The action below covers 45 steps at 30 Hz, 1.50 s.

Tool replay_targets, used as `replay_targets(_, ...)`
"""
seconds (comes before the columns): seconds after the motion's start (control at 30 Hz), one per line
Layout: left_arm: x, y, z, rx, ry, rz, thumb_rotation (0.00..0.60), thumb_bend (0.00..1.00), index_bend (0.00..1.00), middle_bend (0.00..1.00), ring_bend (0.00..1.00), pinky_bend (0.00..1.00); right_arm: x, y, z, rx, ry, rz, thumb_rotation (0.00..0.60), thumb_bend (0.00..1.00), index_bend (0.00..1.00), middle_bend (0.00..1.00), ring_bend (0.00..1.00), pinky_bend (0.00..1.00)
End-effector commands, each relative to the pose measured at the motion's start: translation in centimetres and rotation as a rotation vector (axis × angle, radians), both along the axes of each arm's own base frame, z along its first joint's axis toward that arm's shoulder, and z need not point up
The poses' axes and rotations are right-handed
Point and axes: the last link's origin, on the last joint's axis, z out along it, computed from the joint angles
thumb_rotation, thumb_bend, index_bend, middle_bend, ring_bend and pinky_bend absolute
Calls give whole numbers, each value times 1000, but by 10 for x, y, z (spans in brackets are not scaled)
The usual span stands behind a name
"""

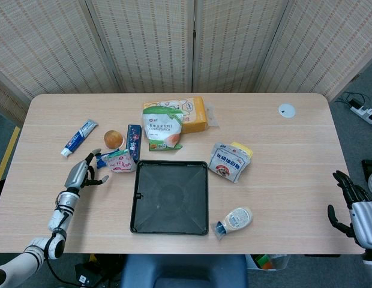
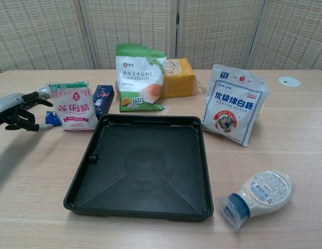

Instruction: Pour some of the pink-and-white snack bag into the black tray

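The pink-and-white snack bag [image 1: 120,160] [image 2: 75,106] stands upright just beyond the left far corner of the black tray [image 1: 170,197] [image 2: 145,166]. My left hand [image 1: 83,174] [image 2: 18,111] hovers open a little to the left of the bag, fingers spread toward it, not touching it. The tray holds nothing. My right hand [image 1: 353,207] hangs open off the table's right edge, far from everything, and shows only in the head view.
Behind the bag lie a blue packet [image 1: 134,141], an orange ball [image 1: 113,139] and a toothpaste tube [image 1: 78,137]. A green corn starch bag [image 2: 139,77], a yellow box [image 2: 179,78], a white sugar bag [image 2: 234,104] and a squeeze bottle [image 2: 257,194] surround the tray.
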Motion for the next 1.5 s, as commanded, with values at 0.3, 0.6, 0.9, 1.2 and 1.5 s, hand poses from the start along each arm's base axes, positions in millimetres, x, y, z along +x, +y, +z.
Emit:
replay_targets(0.3,12,7,-18,6,-30,-33,600,297,260,323,783,995,-1,-2,-1,6,6,-13,600,550,0,91,231,199)
replay_targets(0.6,19,10,-25,8,-61,-52,600,297,305,361,783,995,-1,-2,-2,8,9,-19,600,550,0,91,232,199)
replay_targets(0.9,23,7,-32,16,-81,-75,600,297,354,396,782,995,-1,-2,-3,10,10,-23,600,550,0,91,231,199)
replay_targets(1.2,24,10,-42,1,-74,-58,600,297,353,399,782,995,-1,-2,-2,9,13,-27,600,550,0,91,234,198)
replay_targets(1.5,17,17,-44,-42,1,-27,600,297,315,400,783,995,-2,-2,-1,11,11,-31,600,550,0,91,238,199)
